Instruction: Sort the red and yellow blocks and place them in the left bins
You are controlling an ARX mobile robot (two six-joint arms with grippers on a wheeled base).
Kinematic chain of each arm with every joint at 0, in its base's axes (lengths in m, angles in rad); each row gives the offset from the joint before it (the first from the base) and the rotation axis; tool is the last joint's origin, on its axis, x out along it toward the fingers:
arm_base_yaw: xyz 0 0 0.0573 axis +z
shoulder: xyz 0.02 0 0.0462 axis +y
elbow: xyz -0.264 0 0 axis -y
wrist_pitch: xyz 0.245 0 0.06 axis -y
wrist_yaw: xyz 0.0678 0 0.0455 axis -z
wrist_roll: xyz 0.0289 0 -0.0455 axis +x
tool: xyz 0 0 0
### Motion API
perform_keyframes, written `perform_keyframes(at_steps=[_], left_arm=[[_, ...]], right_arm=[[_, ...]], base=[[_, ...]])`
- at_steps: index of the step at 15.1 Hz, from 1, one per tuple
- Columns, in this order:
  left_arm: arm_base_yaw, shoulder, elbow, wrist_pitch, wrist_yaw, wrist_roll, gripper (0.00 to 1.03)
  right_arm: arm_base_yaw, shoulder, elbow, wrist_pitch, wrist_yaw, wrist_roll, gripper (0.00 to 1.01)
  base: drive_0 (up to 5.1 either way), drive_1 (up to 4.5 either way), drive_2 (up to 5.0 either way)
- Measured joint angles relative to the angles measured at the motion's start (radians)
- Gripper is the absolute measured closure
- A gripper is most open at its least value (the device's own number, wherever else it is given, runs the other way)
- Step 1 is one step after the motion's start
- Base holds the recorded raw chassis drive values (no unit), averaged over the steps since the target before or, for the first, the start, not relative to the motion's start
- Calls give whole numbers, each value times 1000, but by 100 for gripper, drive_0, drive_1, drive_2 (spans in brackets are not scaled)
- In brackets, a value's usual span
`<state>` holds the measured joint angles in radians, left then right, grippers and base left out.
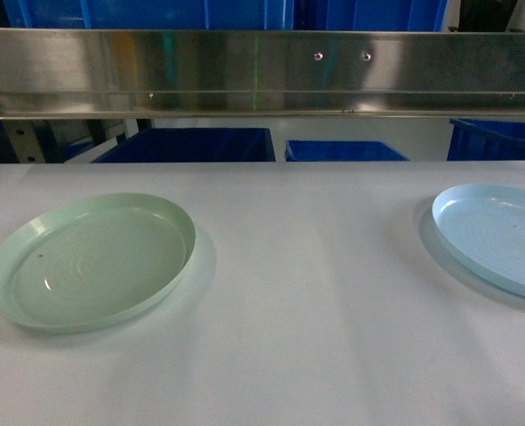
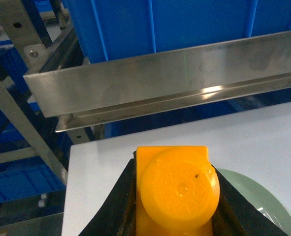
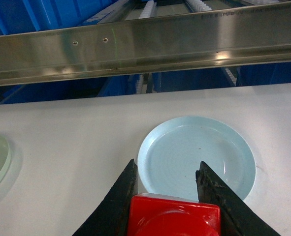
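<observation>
An orange-yellow block (image 2: 177, 189) with a round stud facing the camera sits at the bottom middle of the left wrist view. My left gripper (image 2: 175, 164) is shut on it, black fingers pressing both sides, above the table's left side. A bright red block (image 3: 174, 216) sits between the black fingers of my right gripper (image 3: 167, 164), which is shut on it just in front of a light blue plate (image 3: 197, 147). Blue bins (image 1: 186, 145) stand behind the table. Neither gripper shows in the head view.
A pale green plate (image 1: 89, 262) lies on the white table at the left and the light blue plate (image 1: 497, 235) at the right. A steel shelf rail (image 1: 262, 71) runs across above the table's far edge, with more blue bins (image 2: 175, 24) on it.
</observation>
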<state>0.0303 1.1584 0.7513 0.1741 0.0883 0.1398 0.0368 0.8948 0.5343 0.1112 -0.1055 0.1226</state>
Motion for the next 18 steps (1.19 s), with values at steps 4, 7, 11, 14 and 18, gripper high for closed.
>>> perform_keyframes(at_steps=[4,7,11,14,18], left_arm=[[62,-65,10,-58,19,-2,76],[56,-64,11,-85,24,-9,76],[-8,-45,11,-101,-14,-29,76],[-2,-49,11,-124,-25,-40,76],[-12,-55,11,-132,-33,-58,76]], right_arm=[[0,0,0,0,0,0,72],[0,0,0,0,0,0,72],[0,0,0,0,0,0,72],[0,0,0,0,0,0,72],[0,0,0,0,0,0,72]], base=[[0,0,0],[0,0,0],[0,0,0],[0,0,0],[0,0,0]])
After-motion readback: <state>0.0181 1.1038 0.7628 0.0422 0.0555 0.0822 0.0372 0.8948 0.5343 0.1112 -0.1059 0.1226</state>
